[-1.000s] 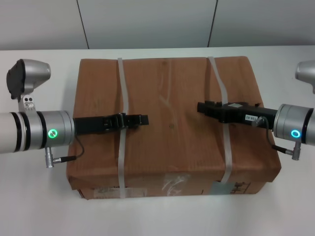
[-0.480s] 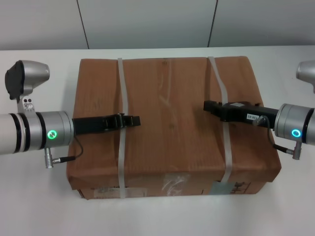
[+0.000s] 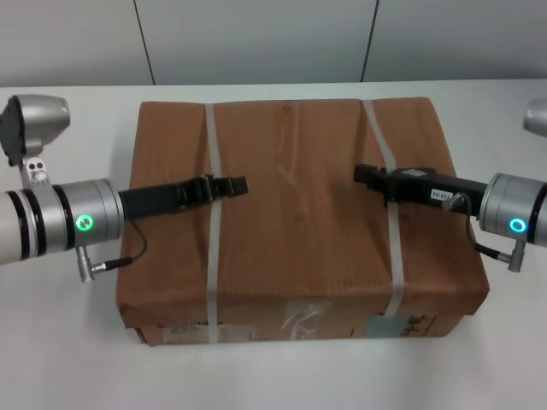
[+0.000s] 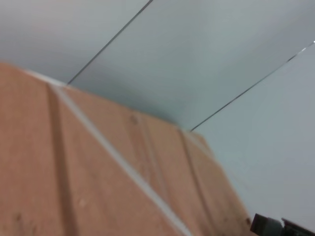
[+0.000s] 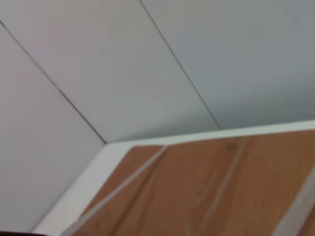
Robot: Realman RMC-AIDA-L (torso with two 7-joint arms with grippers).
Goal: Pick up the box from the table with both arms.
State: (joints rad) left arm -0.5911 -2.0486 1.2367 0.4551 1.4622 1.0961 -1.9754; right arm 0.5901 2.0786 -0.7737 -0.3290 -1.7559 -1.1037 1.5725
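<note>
Centrally on the white surface (image 3: 68, 359) the brown cardboard box (image 3: 295, 222) is seen in the head view, bound by two whitish straps (image 3: 212, 231), with a grey label and dark print along its near side. The left gripper (image 3: 239, 184) is stretched over the box top from the left, its tip lying across the left strap; the right gripper (image 3: 361, 175) is reached in from the right, over the right strap. Both are seen edge-on as flat black bars, so whether the fingers are open or closed cannot be told, nor whether they touch the cardboard or hang just above it. A green light ring is shown on the left arm (image 3: 60, 224) and a blue one on the right arm (image 3: 513, 220).

Only the box top (image 4: 74, 187) with two straps, the panelled wall behind, and a dark piece of the other gripper at the far edge are given by the left wrist view. From the right wrist view the box top (image 5: 211, 182), a strip of the surface (image 5: 78, 196) beyond it and the wall are shown; neither arm's own fingers appear in these.
</note>
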